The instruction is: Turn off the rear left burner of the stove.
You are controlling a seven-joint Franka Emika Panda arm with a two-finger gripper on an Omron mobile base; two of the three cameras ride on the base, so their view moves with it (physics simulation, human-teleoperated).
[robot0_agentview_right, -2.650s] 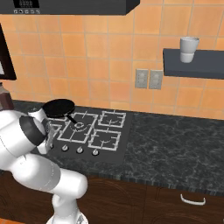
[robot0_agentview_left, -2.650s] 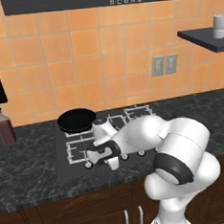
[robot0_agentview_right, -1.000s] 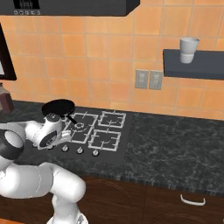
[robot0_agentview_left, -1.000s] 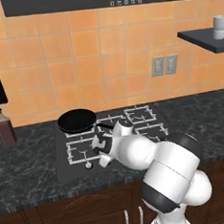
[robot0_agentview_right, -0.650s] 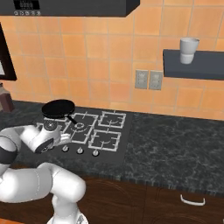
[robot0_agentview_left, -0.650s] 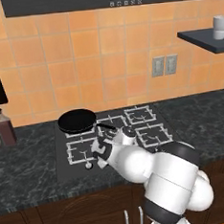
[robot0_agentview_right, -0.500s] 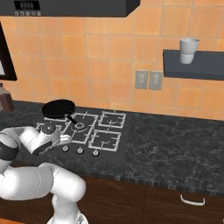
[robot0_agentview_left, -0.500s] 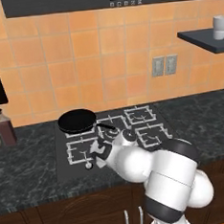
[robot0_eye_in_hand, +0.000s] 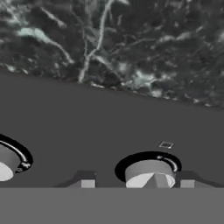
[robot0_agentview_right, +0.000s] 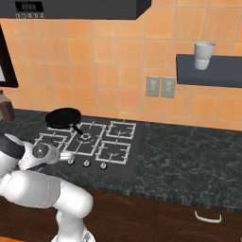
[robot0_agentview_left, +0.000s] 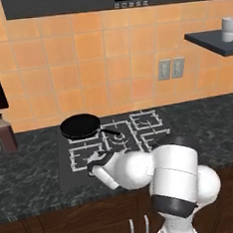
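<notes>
Stove point(robot0_agentview_left: 160, 134), a flat black glass cooktop: near its front edge, the two-finger gripper point(robot0_eye_in_hand: 137, 183) stands apart astride a round silver knob point(robot0_eye_in_hand: 148, 173); centre, close squarely, then twist.

A kitchen; stove point(robot0_agentview_left: 162, 134) in dark counter point(robot0_agentview_right: 189, 156); orange tiled wall point(robot0_agentview_left: 84, 66).

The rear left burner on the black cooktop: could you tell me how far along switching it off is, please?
Done: the arm is down at the flat black glass stove, its gripper lined up on a small round silver knob that sits between the open finger tips. In hand: closing in on that knob; contact cannot be told. Left: gripping and turning it. A black frying pan sits on the rear left burner.
</notes>
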